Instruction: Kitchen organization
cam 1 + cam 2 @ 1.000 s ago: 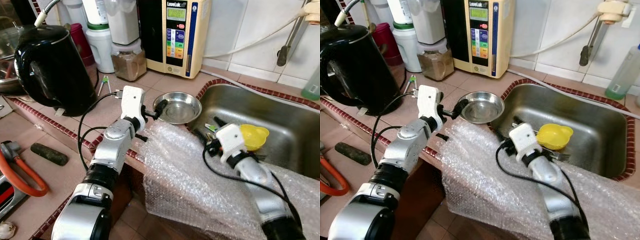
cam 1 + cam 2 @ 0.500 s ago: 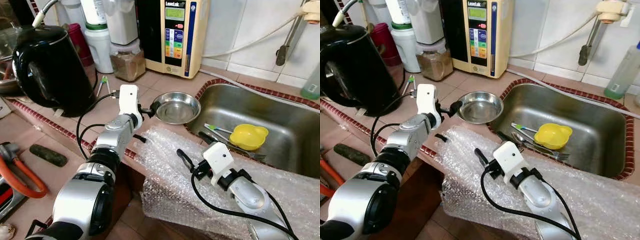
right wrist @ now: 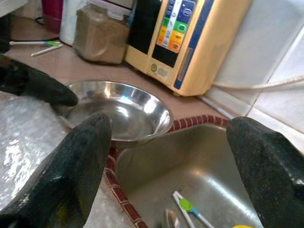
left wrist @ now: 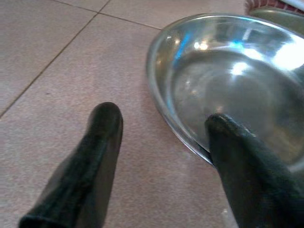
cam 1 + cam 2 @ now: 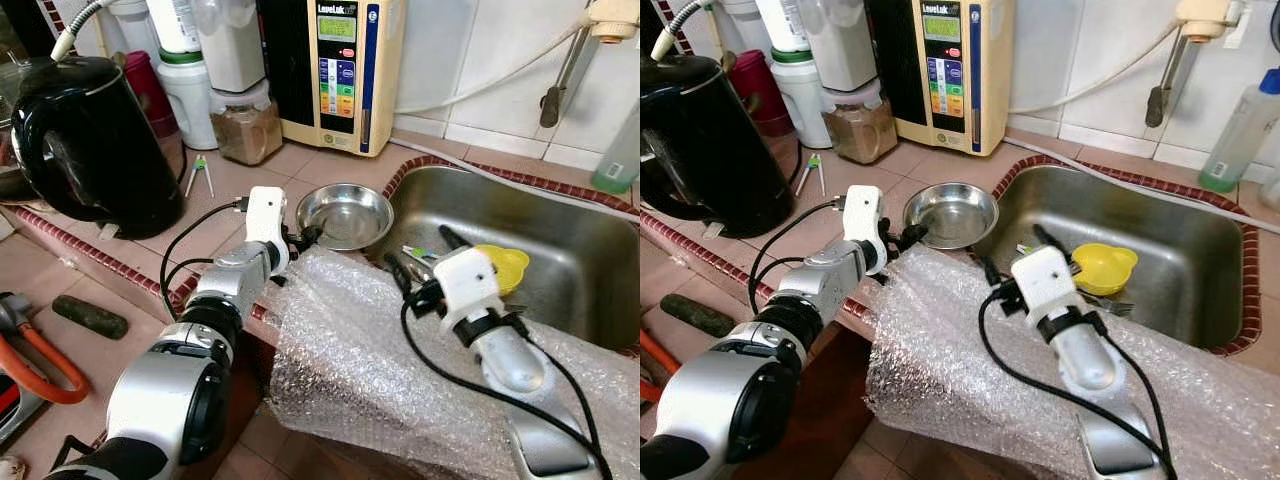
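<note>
- Left wrist view: my left pincer [image 4: 161, 142] is spread apart, one finger inside the steel bowl [image 5: 345, 214], one outside its rim (not clamped).
- That bowl sits on the tabletop [image 5: 300, 165] at the sink's [image 5: 560, 215] nine o'clock.
- My right pincer [image 3: 166, 156] gapes wide over the sink, the yellow cup [image 5: 505, 265] at its three o'clock.
</note>
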Motion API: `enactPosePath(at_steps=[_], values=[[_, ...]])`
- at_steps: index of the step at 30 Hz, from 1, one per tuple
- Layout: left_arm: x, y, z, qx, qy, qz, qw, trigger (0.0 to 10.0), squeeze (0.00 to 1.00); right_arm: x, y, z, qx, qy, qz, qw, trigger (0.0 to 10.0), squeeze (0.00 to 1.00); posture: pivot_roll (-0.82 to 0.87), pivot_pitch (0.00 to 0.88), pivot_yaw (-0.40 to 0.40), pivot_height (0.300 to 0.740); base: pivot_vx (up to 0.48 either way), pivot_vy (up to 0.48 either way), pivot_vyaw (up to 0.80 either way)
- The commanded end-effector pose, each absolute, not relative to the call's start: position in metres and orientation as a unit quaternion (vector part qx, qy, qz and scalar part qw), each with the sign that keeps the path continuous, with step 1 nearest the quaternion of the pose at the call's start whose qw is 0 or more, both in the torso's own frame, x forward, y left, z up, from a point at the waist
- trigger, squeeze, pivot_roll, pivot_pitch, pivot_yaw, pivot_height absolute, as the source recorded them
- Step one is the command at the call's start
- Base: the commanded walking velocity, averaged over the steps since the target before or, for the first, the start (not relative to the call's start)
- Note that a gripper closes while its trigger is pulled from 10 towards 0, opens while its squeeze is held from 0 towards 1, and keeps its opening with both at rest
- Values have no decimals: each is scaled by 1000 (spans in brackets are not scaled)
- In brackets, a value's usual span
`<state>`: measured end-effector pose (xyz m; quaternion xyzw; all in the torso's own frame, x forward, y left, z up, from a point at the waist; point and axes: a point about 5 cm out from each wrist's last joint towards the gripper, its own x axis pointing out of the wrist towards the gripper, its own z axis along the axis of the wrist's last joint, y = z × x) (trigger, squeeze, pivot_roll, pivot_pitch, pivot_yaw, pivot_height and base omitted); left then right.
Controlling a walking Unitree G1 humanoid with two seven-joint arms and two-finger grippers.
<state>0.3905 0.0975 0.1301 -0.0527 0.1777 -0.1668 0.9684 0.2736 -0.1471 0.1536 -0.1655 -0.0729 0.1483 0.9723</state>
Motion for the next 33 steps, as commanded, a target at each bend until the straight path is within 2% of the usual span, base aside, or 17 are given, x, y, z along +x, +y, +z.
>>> enactPosePath(at_steps=[1, 17, 23, 33], values=[[393, 104, 132, -49, 187, -154, 969, 0, 0, 275, -146, 160, -156, -79, 147, 974, 10000, 0, -164, 0, 118, 740, 0, 0, 0], [395, 137, 132, -81, 201, -93, 972, 0, 0, 275, -146, 155, -169, -63, 149, 972, 10000, 0, -156, 0, 111, 740, 0, 0, 0], [396, 142, 135, -86, 200, -85, 972, 0, 0, 275, -146, 155, -169, -61, 151, 972, 10000, 0, -150, 0, 111, 740, 0, 0, 0], [397, 149, 138, -113, 200, -74, 970, 0, 0, 268, -131, 141, -179, -19, 235, 955, 10000, 0, -145, 0, 109, 740, 0, 0, 0]])
